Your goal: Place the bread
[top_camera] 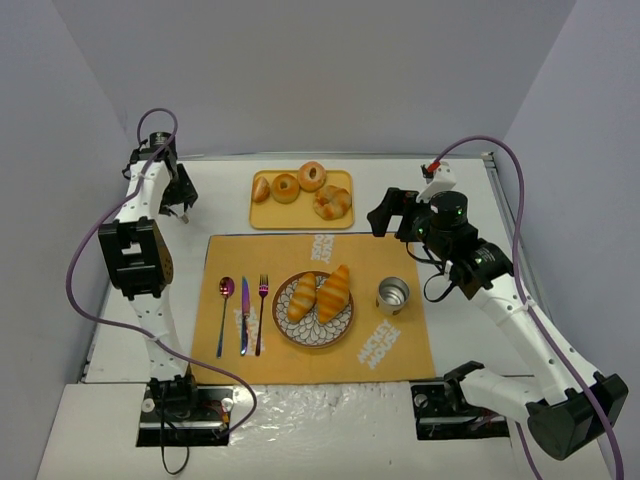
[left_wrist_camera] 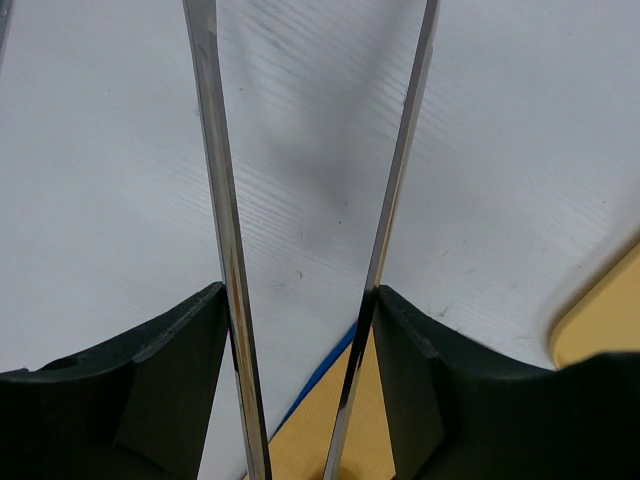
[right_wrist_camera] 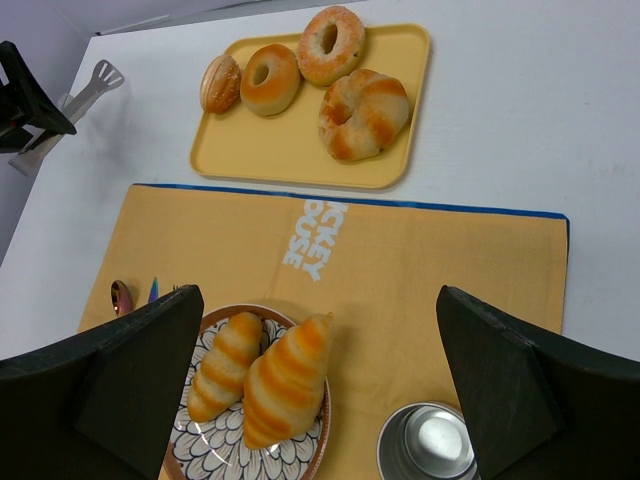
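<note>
Two golden-brown striped croissant rolls lie side by side on the round patterned plate, long axes near-to-far, closest to the right gripper, whose jaws are wide apart and empty; the left gripper has its jaws clamped on silver metal tongs, far off.

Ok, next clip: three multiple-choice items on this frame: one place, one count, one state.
1. Where do the two bread rolls lie? A in a basket; B on the patterned plate; C in a bowl.
2. How many baked pieces are on the yellow tray? A four; B two; C six.
3. How do the jaws of the right gripper stand? A shut on a roll; B shut, empty; C open, empty.
1 B: both rolls rest on the plate. 2 A: two rings, a knotted bun, a small round bun. 3 C: its wrist view shows the jaws wide apart, nothing between.
</note>
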`<state>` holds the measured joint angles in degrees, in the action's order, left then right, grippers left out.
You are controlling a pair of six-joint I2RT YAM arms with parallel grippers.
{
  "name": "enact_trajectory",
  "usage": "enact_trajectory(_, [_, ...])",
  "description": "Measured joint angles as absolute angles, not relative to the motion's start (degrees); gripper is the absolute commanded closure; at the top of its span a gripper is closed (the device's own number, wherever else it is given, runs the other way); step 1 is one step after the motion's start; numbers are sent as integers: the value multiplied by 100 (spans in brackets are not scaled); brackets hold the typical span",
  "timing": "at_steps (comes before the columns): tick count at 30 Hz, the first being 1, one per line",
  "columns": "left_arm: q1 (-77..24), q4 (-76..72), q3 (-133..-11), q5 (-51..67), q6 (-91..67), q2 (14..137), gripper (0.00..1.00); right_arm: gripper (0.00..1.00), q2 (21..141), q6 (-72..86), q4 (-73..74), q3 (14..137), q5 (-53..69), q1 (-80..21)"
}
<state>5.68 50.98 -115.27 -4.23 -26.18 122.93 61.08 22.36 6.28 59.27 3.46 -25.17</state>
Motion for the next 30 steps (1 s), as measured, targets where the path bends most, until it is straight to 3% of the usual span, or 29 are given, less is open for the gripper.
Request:
enact_trajectory(12, [764, 5107, -11553, -281, -2612, 12920, 34, 0, 6108, 2233, 624, 5927, 346, -2517])
enact_trajectory(30, [764, 4899, -11183, -231, -2613, 13087, 24, 0, 6108, 2233, 624, 5924, 346, -2517])
